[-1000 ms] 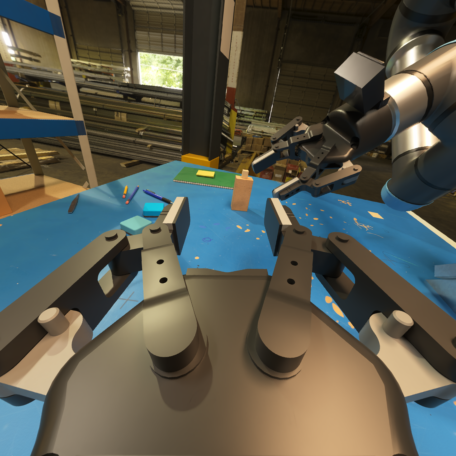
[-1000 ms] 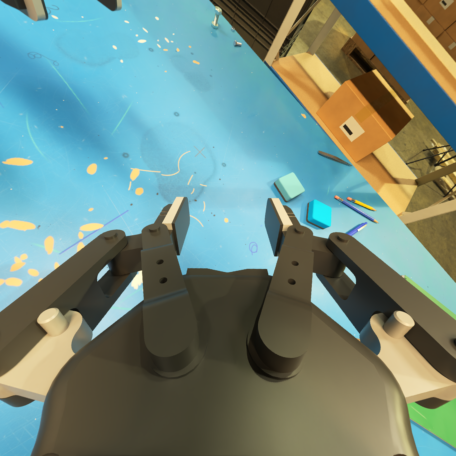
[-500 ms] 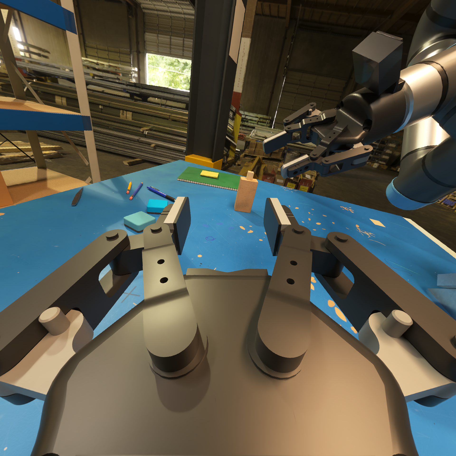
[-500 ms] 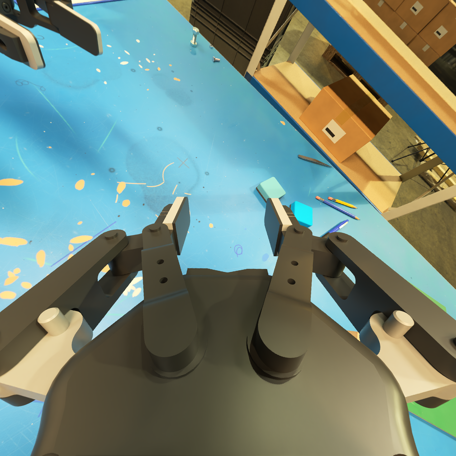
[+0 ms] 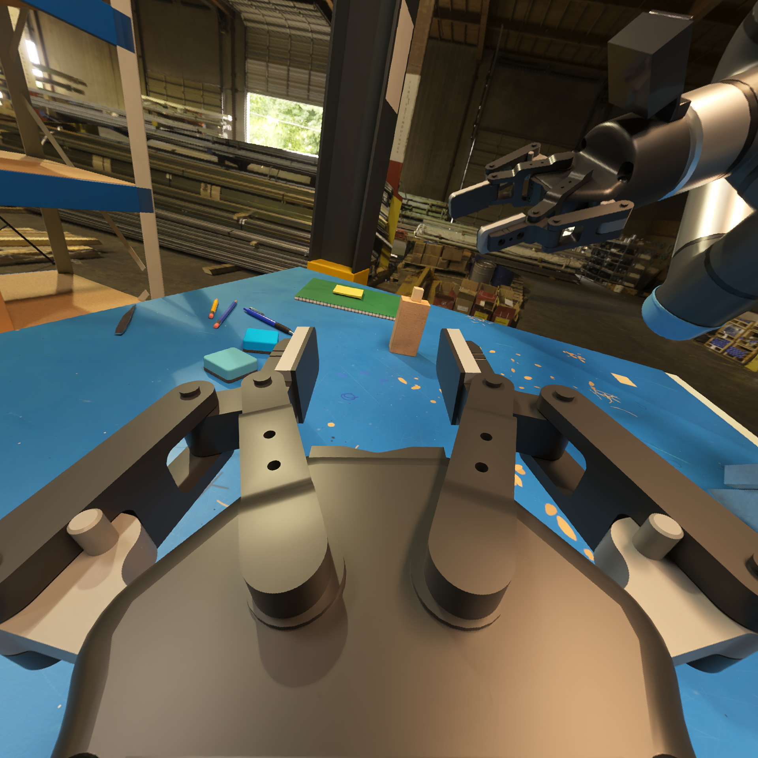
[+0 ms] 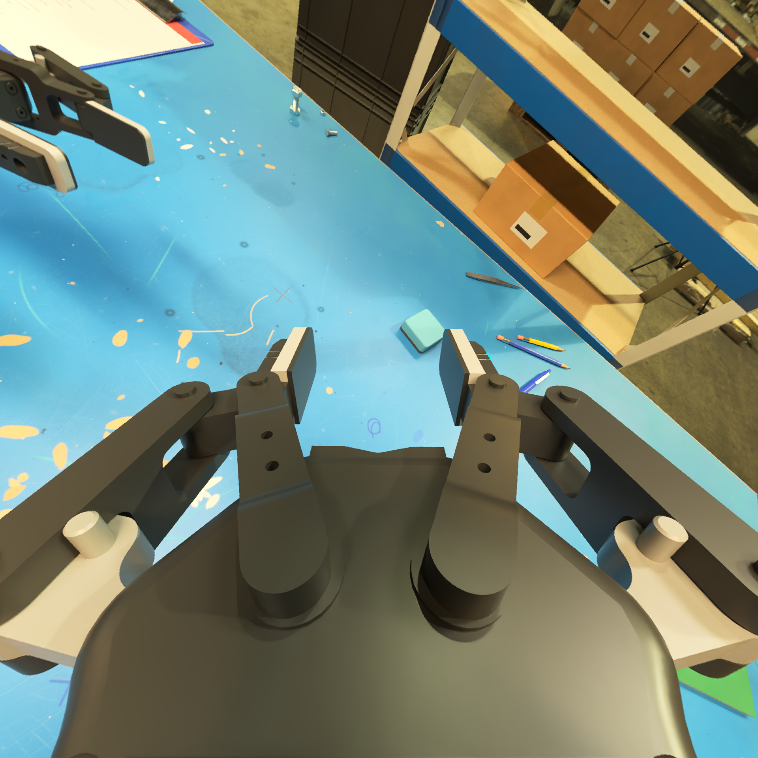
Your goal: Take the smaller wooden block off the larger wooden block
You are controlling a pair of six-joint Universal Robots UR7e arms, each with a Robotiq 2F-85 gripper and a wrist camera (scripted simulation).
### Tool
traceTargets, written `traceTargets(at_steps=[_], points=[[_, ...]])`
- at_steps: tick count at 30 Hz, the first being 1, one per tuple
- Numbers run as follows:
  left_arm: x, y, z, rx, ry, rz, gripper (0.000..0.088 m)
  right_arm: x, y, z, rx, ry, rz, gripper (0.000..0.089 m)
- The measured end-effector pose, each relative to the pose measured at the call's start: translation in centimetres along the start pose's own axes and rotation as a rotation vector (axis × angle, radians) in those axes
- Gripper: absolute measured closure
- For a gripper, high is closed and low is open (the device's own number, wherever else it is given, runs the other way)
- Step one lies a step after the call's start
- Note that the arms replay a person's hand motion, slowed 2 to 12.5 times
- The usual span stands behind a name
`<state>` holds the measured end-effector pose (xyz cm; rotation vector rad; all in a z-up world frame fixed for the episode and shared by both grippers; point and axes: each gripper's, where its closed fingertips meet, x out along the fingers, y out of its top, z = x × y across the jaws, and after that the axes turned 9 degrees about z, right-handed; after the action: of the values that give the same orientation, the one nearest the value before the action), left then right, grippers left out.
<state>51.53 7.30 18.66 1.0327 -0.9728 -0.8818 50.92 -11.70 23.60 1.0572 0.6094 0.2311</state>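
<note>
In the left wrist view the larger wooden block (image 5: pixel 408 327) stands upright on the blue table, with the smaller wooden block (image 5: pixel 417 293) on its top. My left gripper (image 5: pixel 377 357) is open and empty, low over the table, short of the blocks. My right gripper (image 5: pixel 476 219) hangs open in the air above and right of the blocks. In the right wrist view my right gripper (image 6: pixel 377 357) is open and empty above the table; the blocks are out of that view. The left gripper's fingers (image 6: pixel 102 135) show at its upper left.
Two teal erasers (image 5: pixel 229 363) (image 5: pixel 261 339), pencils (image 5: pixel 223 313) and a pen (image 5: pixel 266 320) lie left of the blocks. A green notebook (image 5: pixel 348 301) with a yellow pad lies behind them. A dark blade (image 5: pixel 124 320) lies near the left edge. A shelf with a cardboard box (image 6: pixel 545 209) stands beside the table.
My right gripper has risen well above the table and pulled back to the right of the blocks. My left gripper has shifted slightly, and the blocks now sit a little right of its centre.
</note>
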Motion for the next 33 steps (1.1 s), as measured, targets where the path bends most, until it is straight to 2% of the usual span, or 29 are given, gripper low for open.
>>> traceTargets(at_steps=[33], points=[[0.6, -1.7, -0.3, -0.025, 0.001, -0.021, 0.0371, -2.9, 4.8, 6.3, 0.021, -0.116, 0.053, 0.0343]])
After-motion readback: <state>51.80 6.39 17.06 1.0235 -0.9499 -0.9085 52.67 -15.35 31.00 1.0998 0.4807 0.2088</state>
